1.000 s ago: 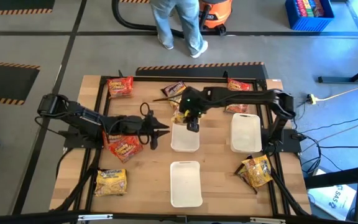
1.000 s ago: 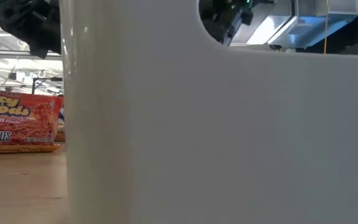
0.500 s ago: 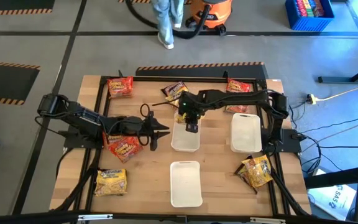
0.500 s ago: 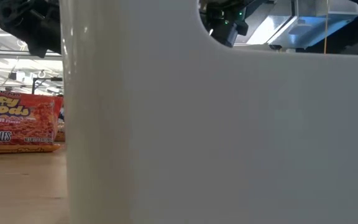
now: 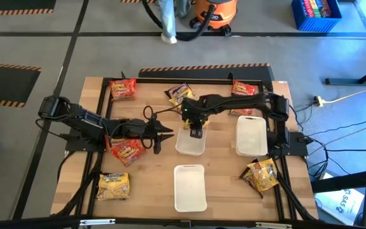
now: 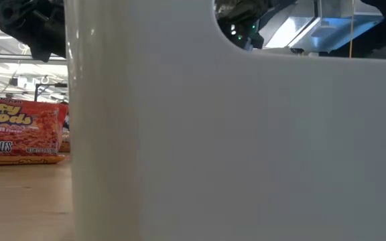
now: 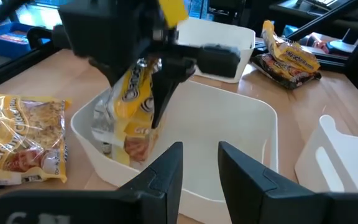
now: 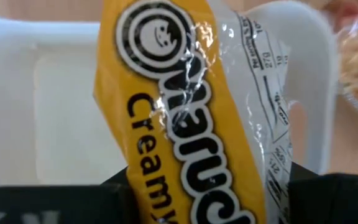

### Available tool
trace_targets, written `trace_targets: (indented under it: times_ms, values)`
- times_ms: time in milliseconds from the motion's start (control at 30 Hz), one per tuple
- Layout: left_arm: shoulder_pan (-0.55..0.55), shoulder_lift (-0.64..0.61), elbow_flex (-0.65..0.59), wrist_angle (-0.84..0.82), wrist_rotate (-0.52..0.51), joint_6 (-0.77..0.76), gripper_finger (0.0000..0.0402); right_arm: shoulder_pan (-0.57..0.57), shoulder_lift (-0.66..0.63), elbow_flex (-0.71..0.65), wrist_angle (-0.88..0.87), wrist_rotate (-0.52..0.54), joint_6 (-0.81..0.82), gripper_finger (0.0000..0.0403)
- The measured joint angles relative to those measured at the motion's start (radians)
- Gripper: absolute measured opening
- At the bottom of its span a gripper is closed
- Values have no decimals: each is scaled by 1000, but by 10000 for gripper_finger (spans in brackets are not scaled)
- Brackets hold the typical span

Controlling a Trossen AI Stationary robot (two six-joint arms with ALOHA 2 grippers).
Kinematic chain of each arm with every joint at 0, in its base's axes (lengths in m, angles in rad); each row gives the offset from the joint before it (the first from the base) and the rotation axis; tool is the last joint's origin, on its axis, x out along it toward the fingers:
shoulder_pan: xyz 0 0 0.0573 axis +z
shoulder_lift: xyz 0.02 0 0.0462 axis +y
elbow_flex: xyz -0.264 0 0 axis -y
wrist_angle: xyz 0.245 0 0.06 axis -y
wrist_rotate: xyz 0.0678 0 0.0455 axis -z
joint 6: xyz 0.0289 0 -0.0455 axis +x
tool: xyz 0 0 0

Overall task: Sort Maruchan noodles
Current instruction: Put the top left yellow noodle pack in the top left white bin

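Note:
My right gripper hangs over the middle white tray and is shut on a yellow Maruchan packet. In the left wrist view the packet reaches down inside that tray. My left gripper waits just left of the tray, open with nothing between its fingers. Other packets lie flat on the table: red ones, a maroon one and yellow ones. My right gripper pinches the yellow packet's upper end between its two fingers. They come from above and point steeply down. The packet hangs below them, tilted, with its lower end inside the tray. I cannot tell whether it touches the tray's floor.
Two more white trays stand at the right and near the front edge. The front tray's wall fills most of the low view, with a red packet beside it. A black frame rail borders the table.
My right gripper has gone down toward the middle tray and tipped more steeply downward. It has kept hold of the yellow packet, whose lower end has sunk into the tray. A person beyond the far edge has walked away.

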Motion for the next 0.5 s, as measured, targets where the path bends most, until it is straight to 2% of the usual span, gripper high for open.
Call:
trace_targets:
  times_ms: [367,500]
  values:
    - [0,0,0,0,3,0,94,-1,13,0,3,62,23,135]
    - [0,0,0,0,3,0,94,-1,13,0,6,53,35,158]
